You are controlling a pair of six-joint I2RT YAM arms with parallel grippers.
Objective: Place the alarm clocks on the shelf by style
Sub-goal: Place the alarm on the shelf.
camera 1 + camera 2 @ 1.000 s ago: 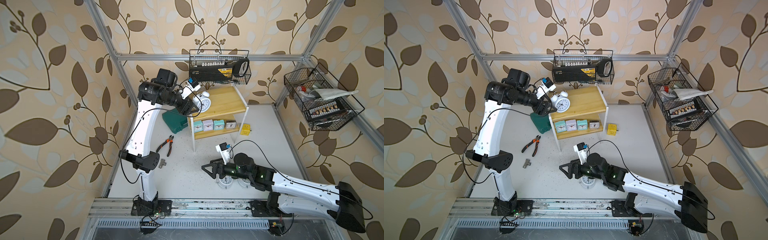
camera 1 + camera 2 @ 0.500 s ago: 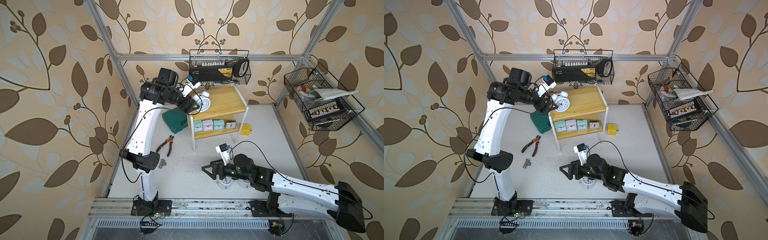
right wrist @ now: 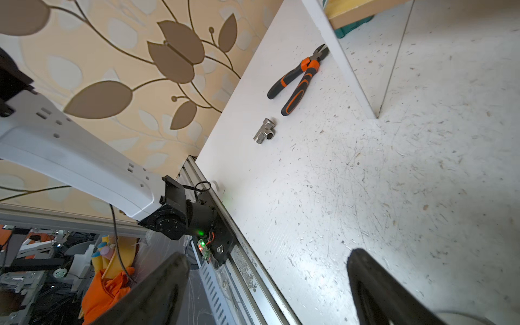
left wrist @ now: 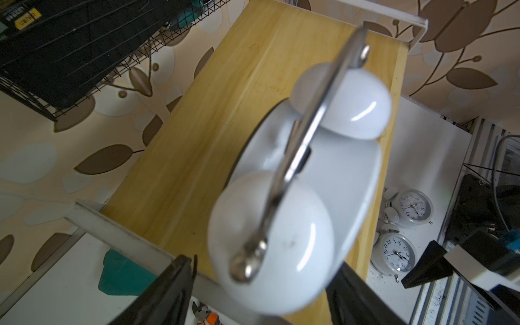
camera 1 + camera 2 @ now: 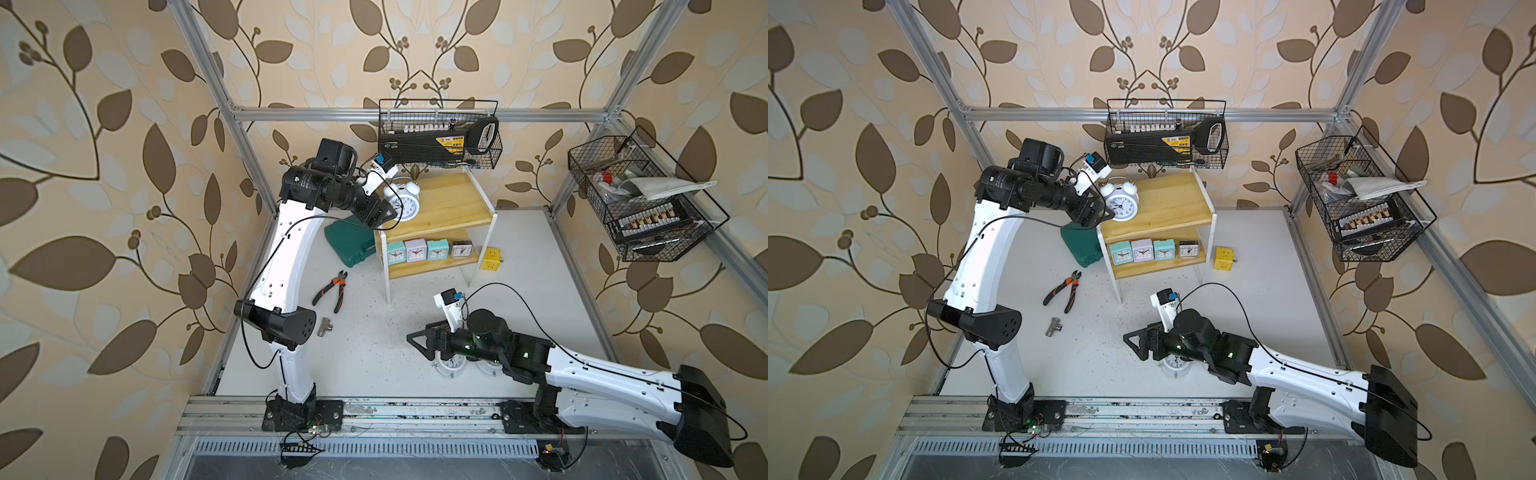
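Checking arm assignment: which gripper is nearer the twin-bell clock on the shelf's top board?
Left. The left gripper sits right at the twin-bell clock's side, jaws open; the right gripper hangs far off over the table, in front of the shelf.

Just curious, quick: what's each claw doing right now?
Left gripper: open, astride the twin-bell clock standing on the shelf.
Right gripper: open, holding nothing.

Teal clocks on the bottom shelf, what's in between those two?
A pale lilac clock stands between the end teal clock and the inner teal clock, on the shelf's lower board, seen in both top views.
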